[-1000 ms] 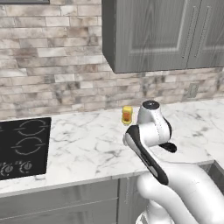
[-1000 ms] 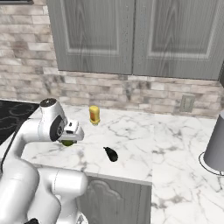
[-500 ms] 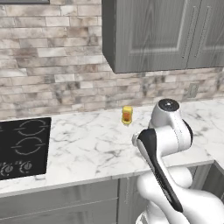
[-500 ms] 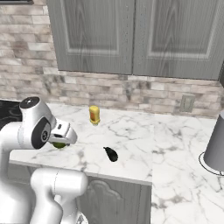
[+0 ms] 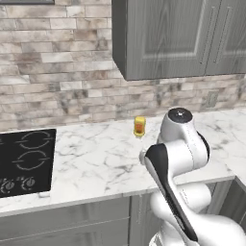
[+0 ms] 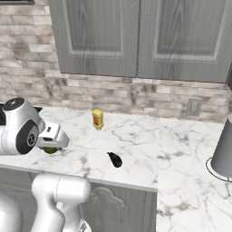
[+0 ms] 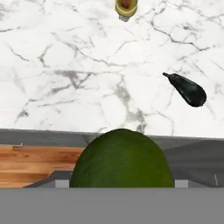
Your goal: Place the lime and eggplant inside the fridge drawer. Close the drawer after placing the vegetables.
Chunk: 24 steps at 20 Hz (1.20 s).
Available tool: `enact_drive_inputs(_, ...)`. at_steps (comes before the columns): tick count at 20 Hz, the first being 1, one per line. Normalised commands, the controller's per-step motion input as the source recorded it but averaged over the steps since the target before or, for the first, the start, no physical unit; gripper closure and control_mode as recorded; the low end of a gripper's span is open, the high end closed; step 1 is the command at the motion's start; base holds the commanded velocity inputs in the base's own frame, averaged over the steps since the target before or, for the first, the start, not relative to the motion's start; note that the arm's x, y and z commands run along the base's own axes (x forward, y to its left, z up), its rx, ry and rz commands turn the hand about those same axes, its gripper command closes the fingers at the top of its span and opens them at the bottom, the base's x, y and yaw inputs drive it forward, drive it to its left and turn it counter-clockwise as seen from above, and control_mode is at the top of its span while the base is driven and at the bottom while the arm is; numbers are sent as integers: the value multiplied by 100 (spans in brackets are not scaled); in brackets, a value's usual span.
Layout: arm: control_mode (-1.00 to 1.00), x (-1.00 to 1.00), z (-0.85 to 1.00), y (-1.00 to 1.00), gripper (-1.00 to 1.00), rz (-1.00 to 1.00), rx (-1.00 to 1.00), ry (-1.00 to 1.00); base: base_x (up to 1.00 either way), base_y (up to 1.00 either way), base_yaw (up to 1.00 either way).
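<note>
The lime (image 7: 121, 159) is a dark green ball that bulks large at the bottom of the hand view. My gripper (image 6: 54, 145) is shut on it and carries it in the air at the counter's front edge. In the right base view the lime (image 6: 50, 150) peeks out under the white hand. The eggplant (image 6: 115, 159) lies alone on the marble counter, glossy black-purple, to the right of the hand; in the hand view the eggplant (image 7: 186, 89) is at the upper right with its stem pointing left. The fridge drawer is out of view.
A yellow-orange jar (image 6: 98, 118) stands near the brick backsplash. A black cooktop (image 5: 24, 161) is set into the counter on the left. A grey cylinder (image 6: 224, 152) stands at the far right. Grey cabinets hang above. Wooden floor (image 7: 35, 164) shows below the counter edge.
The arm has swung back toward the counter's front edge with the lime in the gripper. In the right base view the hand moved left and lower. The eggplant and the jar stayed put.
</note>
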Motion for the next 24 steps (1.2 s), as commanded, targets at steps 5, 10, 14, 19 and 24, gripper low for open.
enact_drive_inputs(5,-100,-81,0,79,100,26,-12,-17,0,0,0)
enact_drive_inputs(10,100,-12,0,15,100,11,-1,-2,-33,0,19)
enact_drive_inputs(14,100,0,0,0,100,0,0,0,-67,56,54)
enact_drive_inputs(19,100,0,0,0,100,0,0,0,-9,87,72)
enact_drive_inputs(24,100,0,0,0,100,0,0,0,0,85,76)
